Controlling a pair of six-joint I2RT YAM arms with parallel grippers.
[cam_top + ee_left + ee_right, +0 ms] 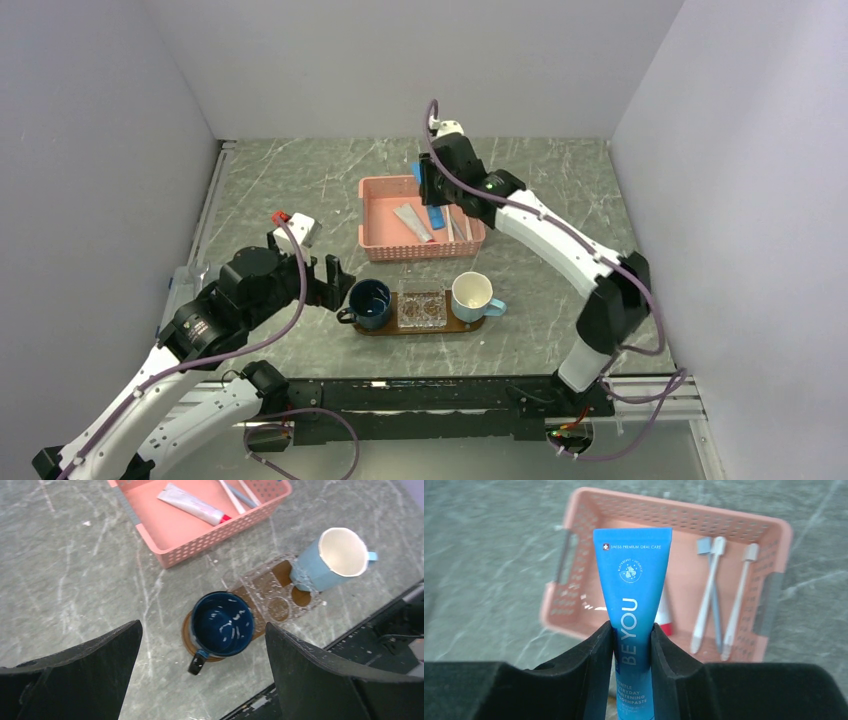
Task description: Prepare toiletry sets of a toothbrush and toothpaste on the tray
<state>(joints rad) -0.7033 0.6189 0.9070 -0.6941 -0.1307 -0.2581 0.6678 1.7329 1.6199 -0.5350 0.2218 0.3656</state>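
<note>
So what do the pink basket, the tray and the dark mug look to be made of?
Pink basket: moulded plastic, matte, judging by its perforated walls.
Tray: probably wood, dark brown with a smooth finish; little of it shows.
Dark mug: glossy glazed ceramic or enamel, given the bright reflections inside; cannot tell which.
</note>
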